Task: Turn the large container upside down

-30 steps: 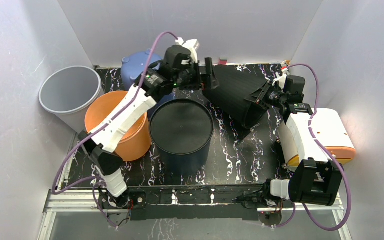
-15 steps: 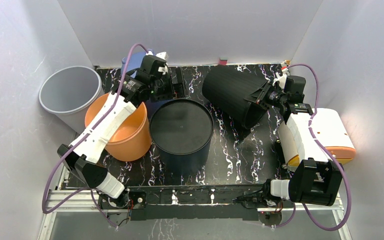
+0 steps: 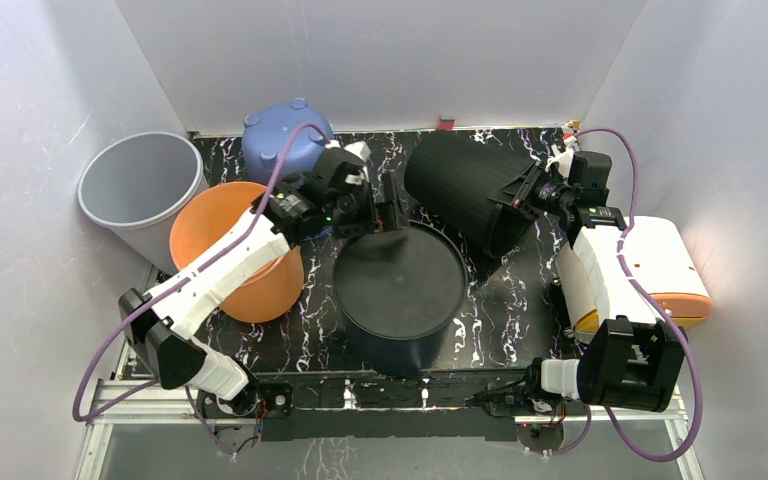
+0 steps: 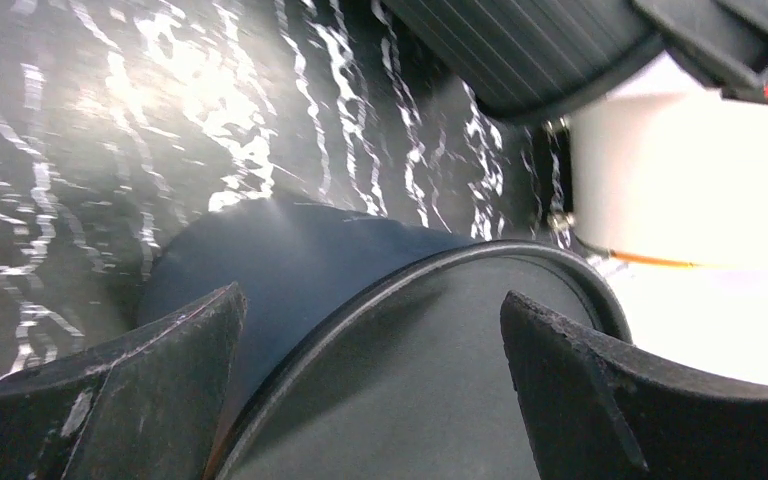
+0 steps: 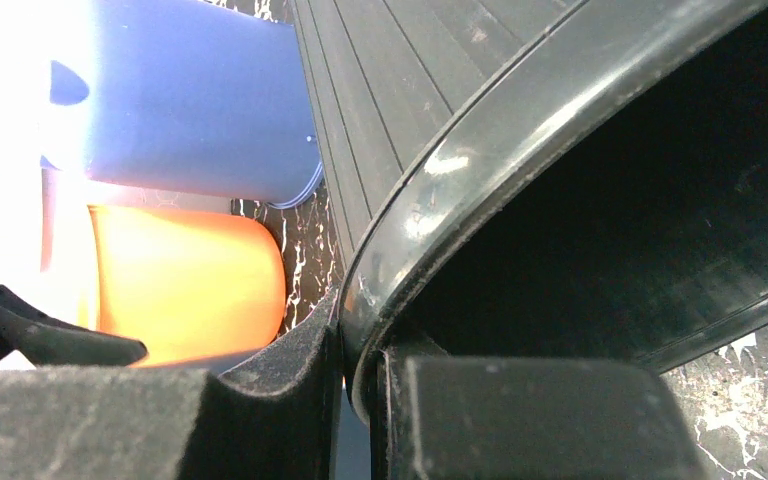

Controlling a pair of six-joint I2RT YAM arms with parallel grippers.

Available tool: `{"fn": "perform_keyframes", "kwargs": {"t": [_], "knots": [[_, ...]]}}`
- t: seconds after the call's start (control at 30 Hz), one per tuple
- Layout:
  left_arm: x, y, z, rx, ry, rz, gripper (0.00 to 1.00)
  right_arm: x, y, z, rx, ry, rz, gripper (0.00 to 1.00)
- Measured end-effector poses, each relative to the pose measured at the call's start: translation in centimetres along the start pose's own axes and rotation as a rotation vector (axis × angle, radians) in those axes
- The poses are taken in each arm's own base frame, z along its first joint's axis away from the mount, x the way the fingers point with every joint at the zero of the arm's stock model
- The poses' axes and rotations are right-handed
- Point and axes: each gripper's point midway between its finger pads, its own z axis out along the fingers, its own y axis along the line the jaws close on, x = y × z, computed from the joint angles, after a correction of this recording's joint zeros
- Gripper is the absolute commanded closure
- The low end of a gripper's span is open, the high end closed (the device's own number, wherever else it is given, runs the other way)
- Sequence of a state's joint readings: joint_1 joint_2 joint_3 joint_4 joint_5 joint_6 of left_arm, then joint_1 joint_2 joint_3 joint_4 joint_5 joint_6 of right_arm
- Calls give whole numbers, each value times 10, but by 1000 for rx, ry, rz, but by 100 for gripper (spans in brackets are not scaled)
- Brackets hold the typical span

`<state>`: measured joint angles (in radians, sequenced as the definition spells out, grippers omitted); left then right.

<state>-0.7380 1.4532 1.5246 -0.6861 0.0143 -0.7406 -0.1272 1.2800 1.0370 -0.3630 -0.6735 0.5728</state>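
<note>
The large container point(image 3: 470, 188), black and ribbed, lies tilted on its side at the back right of the table, its mouth facing right. My right gripper point(image 3: 532, 196) is shut on its rim point(image 5: 430, 210), one finger outside and one inside the mouth; in the right wrist view the gripper point(image 5: 360, 360) pinches that rim. My left gripper point(image 3: 385, 215) stands open at the far edge of a dark navy container point(image 3: 400, 285) that sits bottom up. In the left wrist view the gripper point(image 4: 370, 300) straddles the navy container's flat base point(image 4: 440, 390), and its fingers are pushing against it.
An orange bucket point(image 3: 230, 250) stands left of the navy container, with a grey bin point(image 3: 140, 185) beyond it and a blue container point(image 3: 280, 135) at the back. A white and orange box point(image 3: 660, 265) sits at the right edge, beside my right arm.
My left arm left the black container's base, swung left, then came to the navy container's far rim. The navy container has shifted right and toward the front. The right gripper kept its grip.
</note>
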Motion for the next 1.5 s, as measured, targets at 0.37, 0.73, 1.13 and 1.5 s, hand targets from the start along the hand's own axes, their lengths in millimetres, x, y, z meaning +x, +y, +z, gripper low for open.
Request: {"fn": "perform_keyframes", "kwargs": {"t": [0.37, 0.73, 1.13, 1.5], "knots": [[-1, -40, 37, 52, 81, 107, 2, 0, 0, 0, -3, 3, 2, 100], [-121, -6, 67, 108, -92, 80, 2, 1, 0, 2, -17, 15, 8, 100], [-154, -35, 144, 272, -106, 92, 2, 3, -4, 8, -24, 37, 9, 100], [-171, -34, 155, 262, -191, 83, 2, 2, -6, 13, -32, 53, 4, 100]]}}
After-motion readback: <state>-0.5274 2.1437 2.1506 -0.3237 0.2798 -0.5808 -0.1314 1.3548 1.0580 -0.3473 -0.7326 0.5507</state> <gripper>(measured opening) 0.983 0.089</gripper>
